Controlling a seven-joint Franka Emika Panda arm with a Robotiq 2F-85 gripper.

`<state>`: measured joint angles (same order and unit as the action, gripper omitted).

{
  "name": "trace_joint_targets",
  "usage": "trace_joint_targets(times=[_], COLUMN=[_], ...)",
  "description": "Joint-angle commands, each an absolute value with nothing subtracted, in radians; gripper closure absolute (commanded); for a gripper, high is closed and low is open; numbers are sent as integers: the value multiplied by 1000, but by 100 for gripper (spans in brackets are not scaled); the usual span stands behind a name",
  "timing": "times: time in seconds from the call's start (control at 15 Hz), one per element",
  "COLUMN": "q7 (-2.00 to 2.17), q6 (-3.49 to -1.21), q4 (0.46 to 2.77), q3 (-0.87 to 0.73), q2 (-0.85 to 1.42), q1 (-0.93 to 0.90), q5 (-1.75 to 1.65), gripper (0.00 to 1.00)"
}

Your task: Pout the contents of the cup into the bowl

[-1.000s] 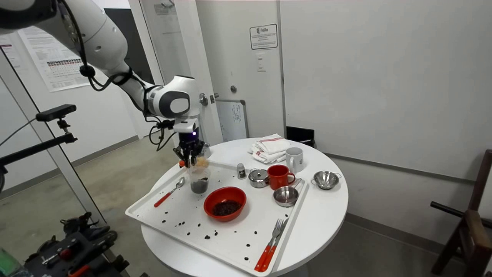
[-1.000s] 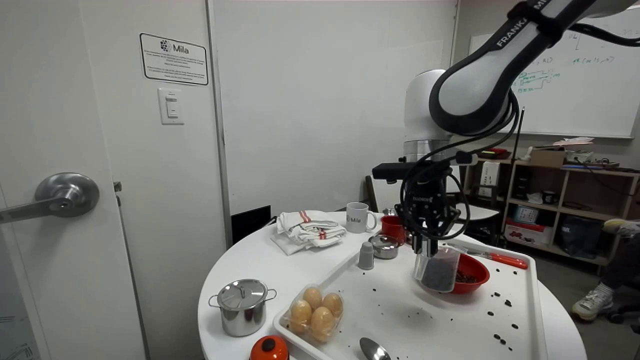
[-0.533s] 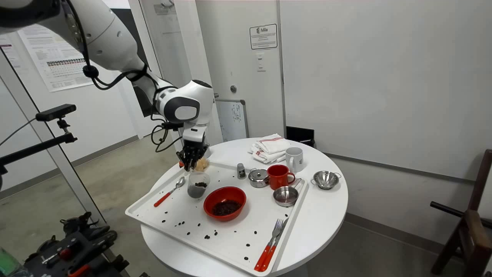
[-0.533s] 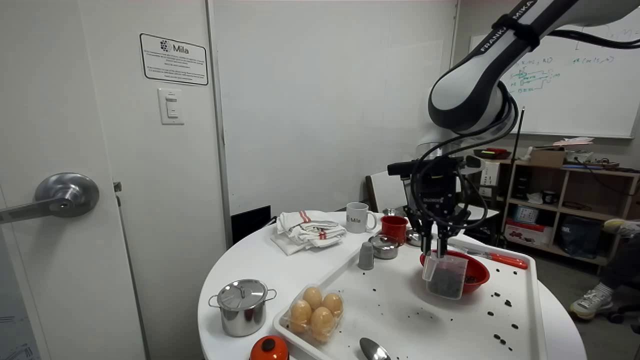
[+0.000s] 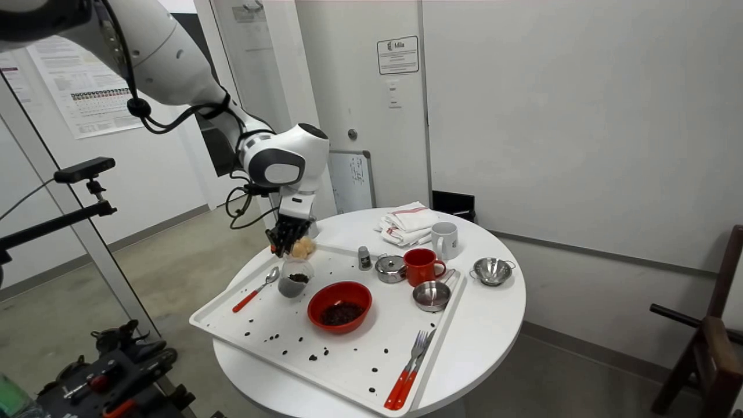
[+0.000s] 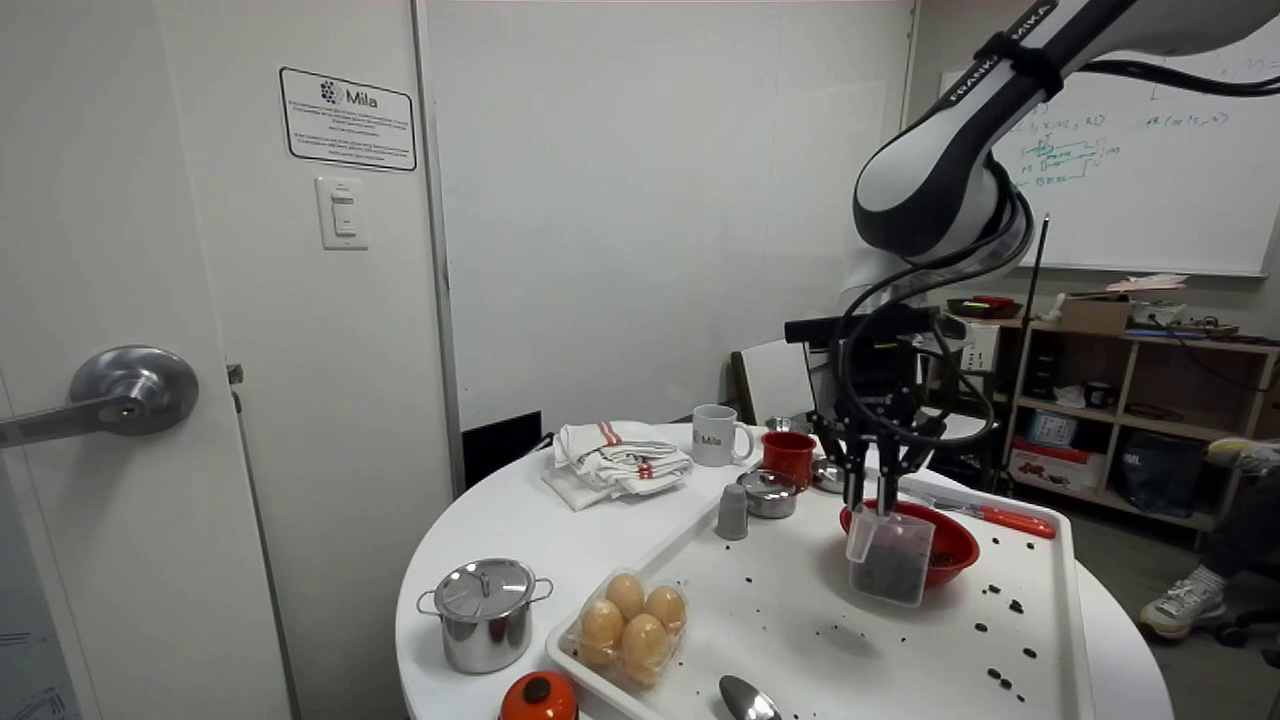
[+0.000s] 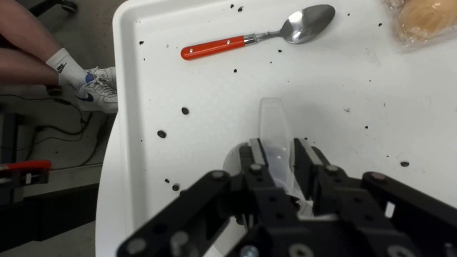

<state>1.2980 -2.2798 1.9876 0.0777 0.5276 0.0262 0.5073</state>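
The cup (image 5: 291, 285) is clear plastic with dark contents in its lower part. It hangs tilted over the tray, beside the bowl rather than above it. My gripper (image 6: 870, 507) is shut on the cup's handle, and in the wrist view the clear handle (image 7: 272, 116) runs between the fingers. In an exterior view the cup (image 6: 888, 572) covers part of the bowl. The wide red bowl (image 5: 335, 292) stands upright on the tray with dark beans in it, and its right wall (image 6: 966, 550) shows past the cup. Much of the cup is hidden behind my fingers in the wrist view.
A white tray (image 6: 800, 665) with scattered beans covers much of the round table. On it lie a spoon (image 7: 310, 23), a fork and knife (image 5: 409, 371), and packed eggs (image 6: 632, 628). A grey shaker (image 6: 732, 512), red mug (image 5: 419, 268) and small pan (image 5: 432, 297) stand beyond the bowl.
My gripper has tilted with the cup in its hold. The cup has shifted slightly left in an exterior view and right and lower in an exterior view. The bowl has not moved.
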Motion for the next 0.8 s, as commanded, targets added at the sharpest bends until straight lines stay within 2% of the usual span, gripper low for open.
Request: trace_joint_targets(times=[0.0,0.73], q7=[1291,1236], q6=[-2296,-2238], q4=[2007,1977], q3=[58,38], q2=[508,430], q1=[-7,80], q5=[520,660], gripper=[88,88])
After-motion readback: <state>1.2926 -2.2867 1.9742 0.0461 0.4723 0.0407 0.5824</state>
